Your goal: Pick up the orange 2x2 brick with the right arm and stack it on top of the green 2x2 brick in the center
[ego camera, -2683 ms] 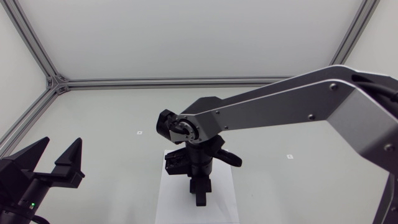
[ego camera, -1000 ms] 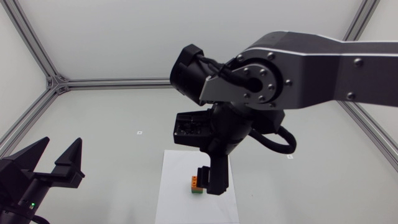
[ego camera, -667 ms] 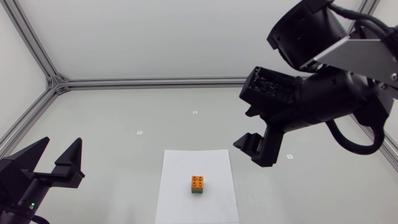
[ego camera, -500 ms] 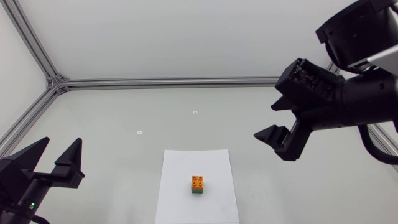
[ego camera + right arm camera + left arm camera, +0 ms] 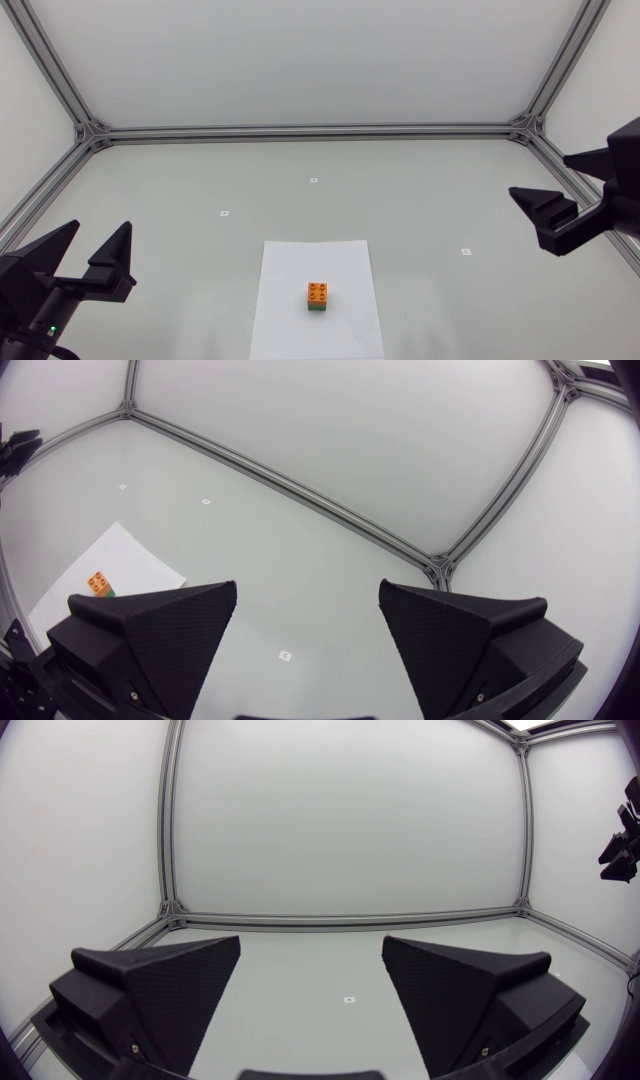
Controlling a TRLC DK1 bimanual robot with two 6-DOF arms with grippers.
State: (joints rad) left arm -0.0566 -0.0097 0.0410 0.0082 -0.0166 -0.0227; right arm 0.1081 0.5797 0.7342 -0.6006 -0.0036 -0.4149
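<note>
Orange brick sits on green brick; R tool open, well apart.

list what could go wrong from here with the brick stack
1. The orange brick sits on the green brick, but no view shows whether it is pressed fully home; if not, a bump could knock it off.
2. The stack stands on a white sheet that may be loose; dragging the sheet would shift the stack.
3. The right hand hangs open at the side; a low sweep back across could clip the stack.
</note>
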